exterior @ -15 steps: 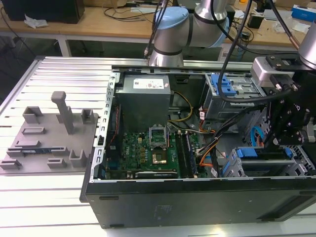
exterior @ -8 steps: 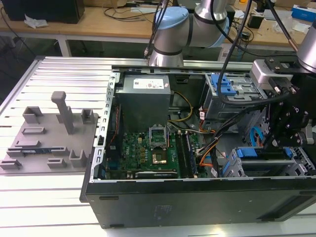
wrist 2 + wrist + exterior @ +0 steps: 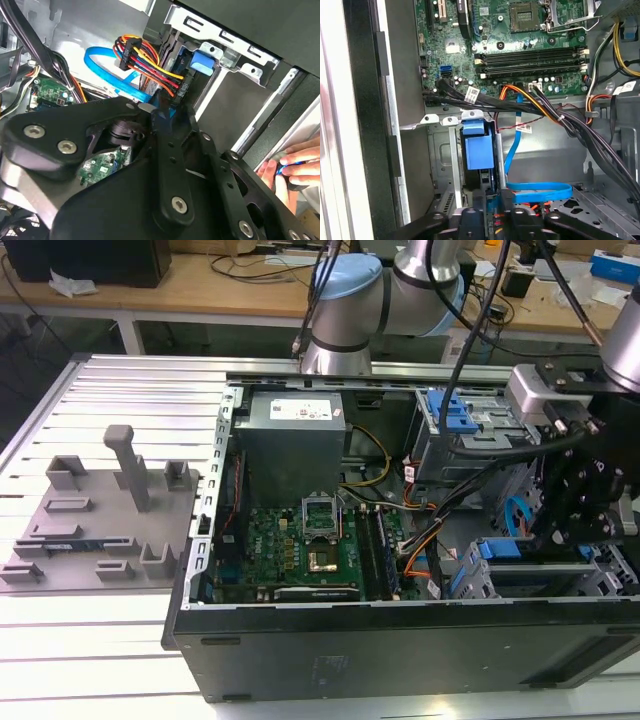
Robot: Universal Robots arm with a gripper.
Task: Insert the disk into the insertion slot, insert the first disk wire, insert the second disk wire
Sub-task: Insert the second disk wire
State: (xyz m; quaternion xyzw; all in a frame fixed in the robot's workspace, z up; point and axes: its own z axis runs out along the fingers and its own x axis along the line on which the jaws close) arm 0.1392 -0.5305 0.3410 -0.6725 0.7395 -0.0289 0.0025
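Step in hand: by my judgement the wire stage. The disk looks already housed in the insertion slot, its blue caddy end facing out.
Disk location: lower right of the exterior view, inside the open computer case.
Gripper: the gripper is down at the disk's rear edge. You cannot tell whether it is clenched or released.
First disk wire: the first disk wire has its dark plug against the disk's end. You cannot tell if it is seated.
Second disk wire: the second disk wire loops just beside the gripper.
Next move calls for: fine alignment in a crowded corner, I judge.
Watch: a person's hand rests at the case edge.
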